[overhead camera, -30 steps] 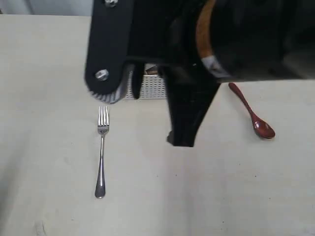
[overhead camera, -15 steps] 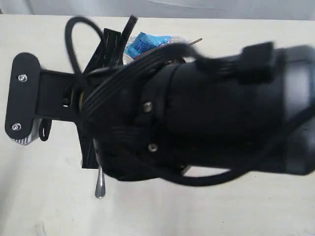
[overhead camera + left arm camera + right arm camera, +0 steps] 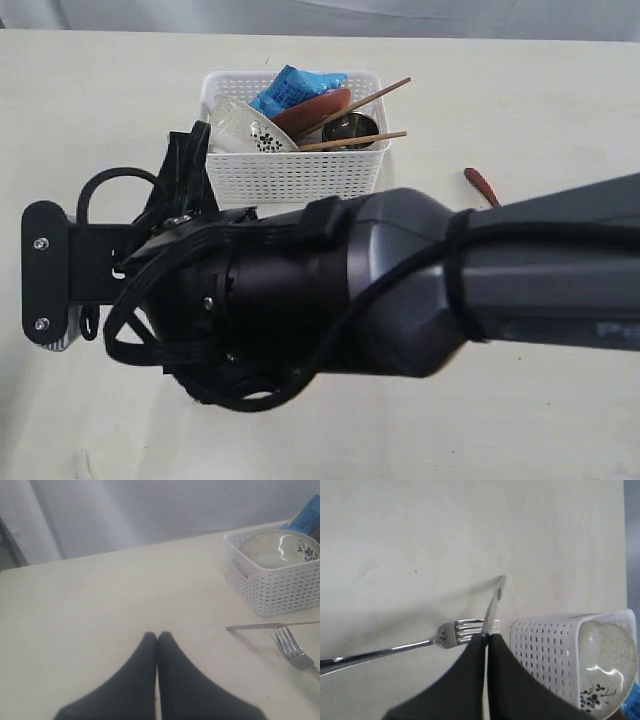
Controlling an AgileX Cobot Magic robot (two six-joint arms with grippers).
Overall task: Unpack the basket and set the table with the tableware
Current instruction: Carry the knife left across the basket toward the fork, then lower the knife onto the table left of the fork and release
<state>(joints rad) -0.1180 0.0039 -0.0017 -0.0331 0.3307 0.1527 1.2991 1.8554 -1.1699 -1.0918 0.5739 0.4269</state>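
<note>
Exterior view: white lattice plastic basket at far centre of pale beige table, containing off-white bowl and wooden chopsticks; black arm across near side.
Left wrist view: left gripper fingers pressed together, empty.
Right wrist view: right gripper clamped on thin steel knife, by steel fork tines, near basket.

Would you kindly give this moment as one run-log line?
left gripper: shut, empty | right gripper: shut on knife | fork: on table
</note>
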